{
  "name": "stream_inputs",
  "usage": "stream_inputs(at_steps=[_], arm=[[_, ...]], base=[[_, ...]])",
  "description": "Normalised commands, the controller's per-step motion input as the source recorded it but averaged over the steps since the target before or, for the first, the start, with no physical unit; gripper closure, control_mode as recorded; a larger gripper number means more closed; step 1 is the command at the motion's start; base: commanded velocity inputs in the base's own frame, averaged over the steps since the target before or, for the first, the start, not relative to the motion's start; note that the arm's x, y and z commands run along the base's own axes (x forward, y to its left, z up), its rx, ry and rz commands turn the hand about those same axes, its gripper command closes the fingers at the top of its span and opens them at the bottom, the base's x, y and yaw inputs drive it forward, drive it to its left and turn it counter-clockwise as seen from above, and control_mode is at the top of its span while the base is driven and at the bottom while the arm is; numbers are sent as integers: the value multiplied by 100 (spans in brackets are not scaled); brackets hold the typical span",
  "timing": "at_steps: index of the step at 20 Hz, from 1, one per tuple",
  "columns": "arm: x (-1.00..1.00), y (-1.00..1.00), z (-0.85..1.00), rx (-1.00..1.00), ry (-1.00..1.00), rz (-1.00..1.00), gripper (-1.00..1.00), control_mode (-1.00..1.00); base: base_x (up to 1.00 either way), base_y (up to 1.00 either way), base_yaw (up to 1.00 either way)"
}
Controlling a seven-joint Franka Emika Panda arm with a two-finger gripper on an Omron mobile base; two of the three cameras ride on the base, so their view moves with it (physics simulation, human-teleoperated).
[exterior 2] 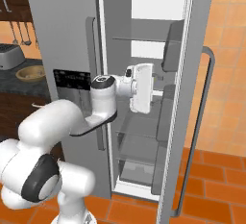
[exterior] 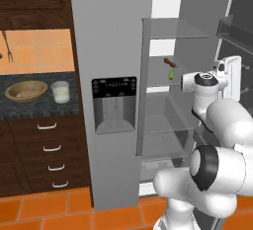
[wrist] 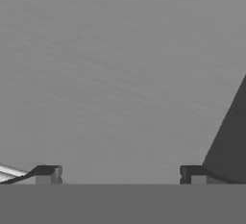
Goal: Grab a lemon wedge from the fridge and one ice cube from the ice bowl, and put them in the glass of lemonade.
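Fridge (exterior: 111, 36): right door standing wide open, left door with black dispenser panel (exterior: 114, 104) staying shut; clear shelves showing inside.
Fridge contents: small green piece (exterior: 171, 75) and a brown item (exterior: 169, 62) sitting on an upper shelf; cannot tell whether the green one is the lemon wedge.
Ice bowl (exterior: 26, 91): resting on the dark counter (exterior: 39, 106) left of the fridge; contents too small to make out.
Glass of lemonade (exterior: 60, 92): standing just right of the bowl, holding pale liquid, apart from it.
Gripper (wrist: 120, 174): reaching into the fridge opening at mid-shelf height, fingers (wrist: 48, 172) spreading wide, gripping nothing, facing a plain grey surface.
Toaster (exterior 2: 10, 55): sitting on the counter beyond the bowl in the right base view.
Room: dark wood drawers (exterior: 49, 147) under the counter, orange tile backsplash (exterior: 37, 51), orange tile floor (exterior: 44, 207).
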Motion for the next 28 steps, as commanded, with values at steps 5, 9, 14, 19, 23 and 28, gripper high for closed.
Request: stream_inputs(at_steps=[5, 9, 14, 19, 23, 28], arm=[[-69, 92, 49, -9, -27, 10, -100, -100], [-62, 89, 12, 8, -47, -1, -100, -100], [-55, 97, 0, 26, -59, 0, -100, -100], [-68, 67, 0, 40, -54, 1, -100, -100], [-55, 29, -1, 42, -34, 21, -100, -100], [-32, 36, -12, 37, -15, 38, -100, -100]], base=[[0, 0, 0], [0, 0, 0], [0, 0, 0], [0, 0, 0], [0, 0, 0], [0, 0, 0]])
